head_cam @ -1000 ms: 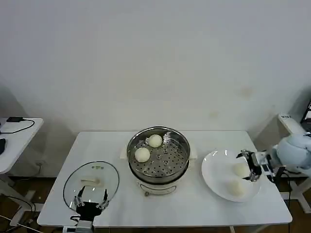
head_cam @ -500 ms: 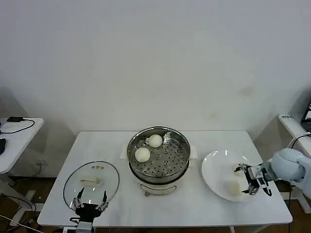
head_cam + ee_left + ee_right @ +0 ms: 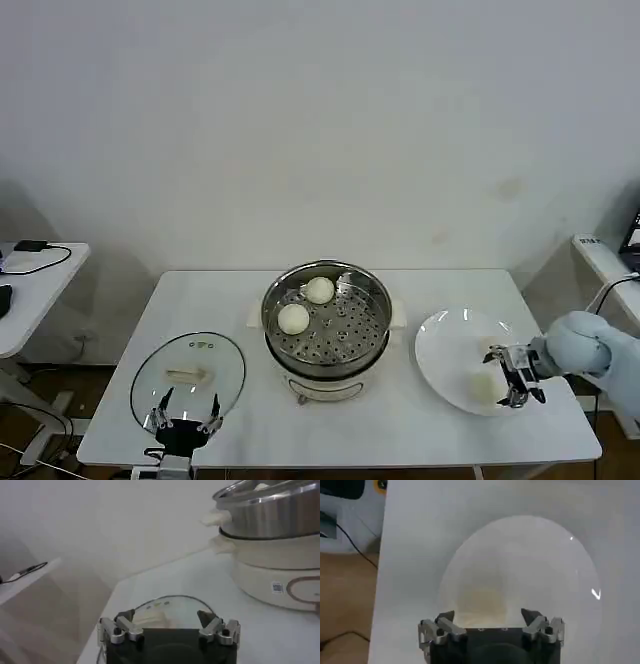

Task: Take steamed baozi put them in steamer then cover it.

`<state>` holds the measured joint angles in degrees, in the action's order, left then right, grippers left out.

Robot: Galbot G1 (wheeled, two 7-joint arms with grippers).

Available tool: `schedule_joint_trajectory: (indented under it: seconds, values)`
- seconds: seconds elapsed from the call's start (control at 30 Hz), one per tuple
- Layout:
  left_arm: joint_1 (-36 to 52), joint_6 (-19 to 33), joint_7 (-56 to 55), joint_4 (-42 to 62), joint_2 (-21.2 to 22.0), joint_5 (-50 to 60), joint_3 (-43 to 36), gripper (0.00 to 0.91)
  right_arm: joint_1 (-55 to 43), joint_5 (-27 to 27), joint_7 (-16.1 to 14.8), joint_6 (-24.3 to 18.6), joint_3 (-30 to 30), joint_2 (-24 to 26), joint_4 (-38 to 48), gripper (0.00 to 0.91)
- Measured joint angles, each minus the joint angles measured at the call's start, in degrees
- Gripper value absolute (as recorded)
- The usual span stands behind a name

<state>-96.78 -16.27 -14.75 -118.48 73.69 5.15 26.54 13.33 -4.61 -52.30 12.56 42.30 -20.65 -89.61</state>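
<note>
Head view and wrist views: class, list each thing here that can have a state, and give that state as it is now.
steamer: uncovered, lid off.
two baozi: inside the steamer, on its tray.
glass lid: lying flat on the table.
third baozi: lying on the white plate, ahead of the right claw.
right claw: open, low over the plate.
left claw: open, parked by the lid.

White rectangular table (image 3: 420,425) w/ three things sitting directly on it. Round shiny stainless-steel steamer (image 3: 326,330) on its white base at the centre. Clear round glass lid (image 3: 188,375) w/ pale handle lies flat near the front left corner, apart from the steamer. Flat white round plate (image 3: 445,345) on the right side, just beside the steamer, near the right edge.
</note>
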Motion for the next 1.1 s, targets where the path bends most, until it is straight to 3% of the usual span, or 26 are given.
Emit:
schedule_joint_trajectory:
  seconds: [0.23, 0.43, 0.57, 0.77, 1.1]
  values:
    - [0.1, 0.0, 0.0, 0.1, 0.0, 0.0, 0.0, 0.907, -0.6, 0.0, -0.4, 0.5, 1.0, -1.3, 1.9, 0.776]
    - [0.0, 0.0, -0.1, 0.1, 0.1, 0.0, 0.1, 0.907, -1.4, 0.5, -0.7, 1.1, 2.1, -1.8, 2.5, 0.766]
    - [0.0, 0.0, -0.1, 0.0, 0.2, 0.0, 0.1, 0.907, -2.0, 0.8, -1.0, 1.4, 2.8, -2.4, 3.2, 0.665]
    - [-0.2, 0.0, -0.2, -0.2, 0.3, 0.0, 0.2, 0.907, -2.7, 1.3, -1.3, 2.0, 3.7, -2.9, 3.3, 0.595]
    - [-0.2, 0.0, -0.2, -0.4, 0.4, -0.1, 0.2, 0.907, -4.2, 2.3, -1.7, 2.2, 4.7, -2.2, 2.8, 0.595]
